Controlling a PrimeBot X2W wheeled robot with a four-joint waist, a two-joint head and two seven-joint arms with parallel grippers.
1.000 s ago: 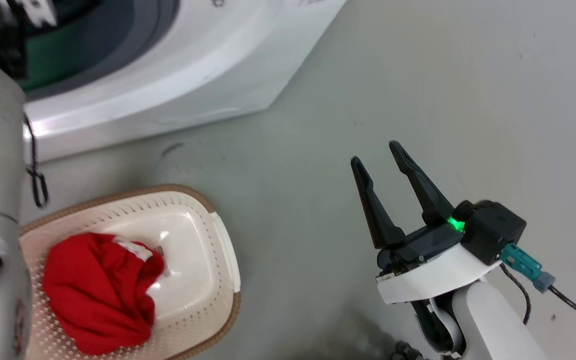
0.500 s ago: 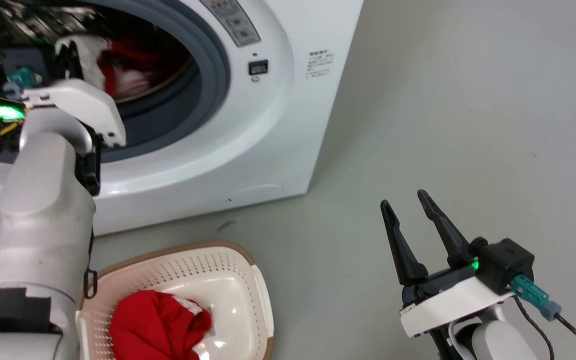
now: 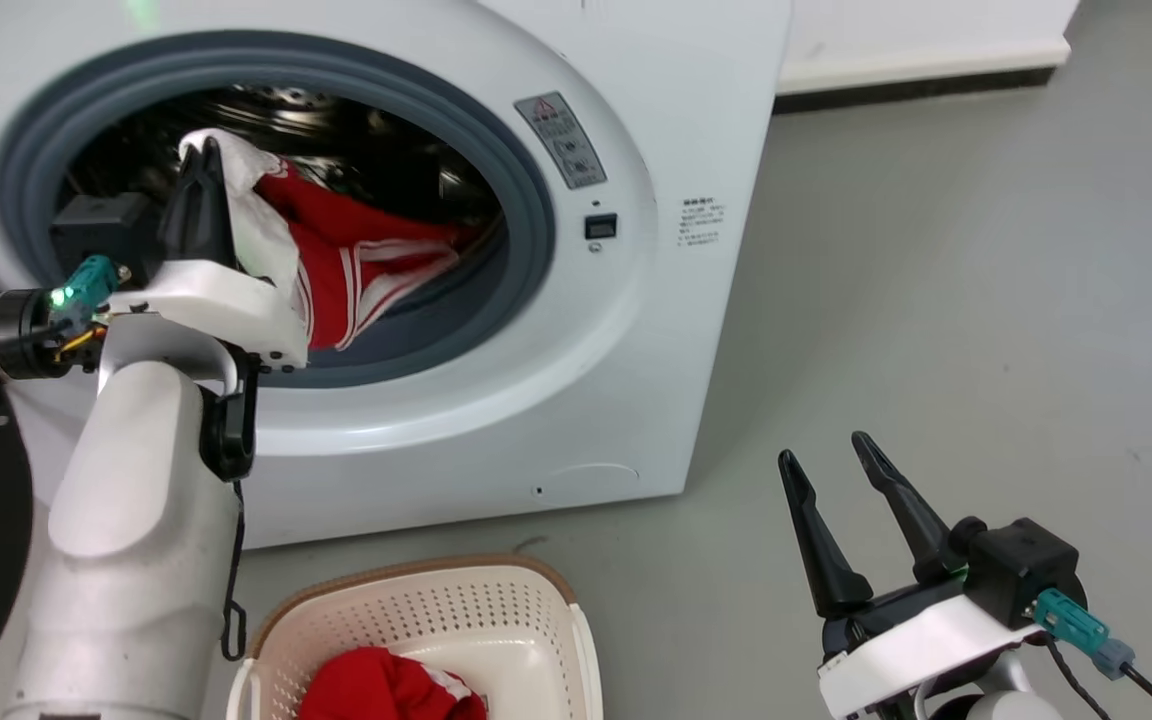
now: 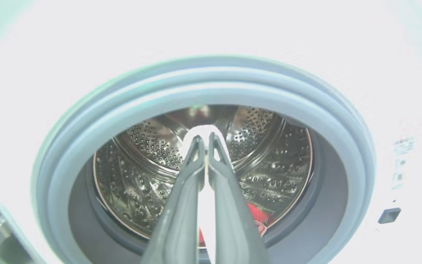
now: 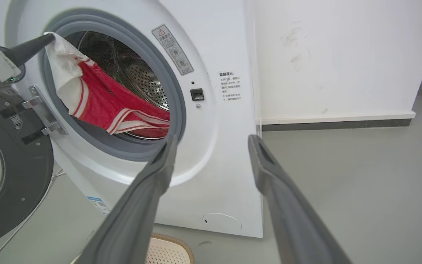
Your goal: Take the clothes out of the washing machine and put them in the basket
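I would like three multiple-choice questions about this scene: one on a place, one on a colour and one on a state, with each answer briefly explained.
1. Where is the red garment that the left gripper holds?
A) on the floor
B) hanging across the opening of the washing machine
C) on the open door

2. What colour is the rim of the basket?
A) blue
B) black
C) brown

3. How is the right gripper?
A) shut on cloth
B) open and empty
C) shut on a cable

Answers:
1 B: the cloth hangs from the shut gripper inside the opening.
2 C: a brown band edges the cream wall.
3 B: its two dark prongs stand apart with nothing between them.
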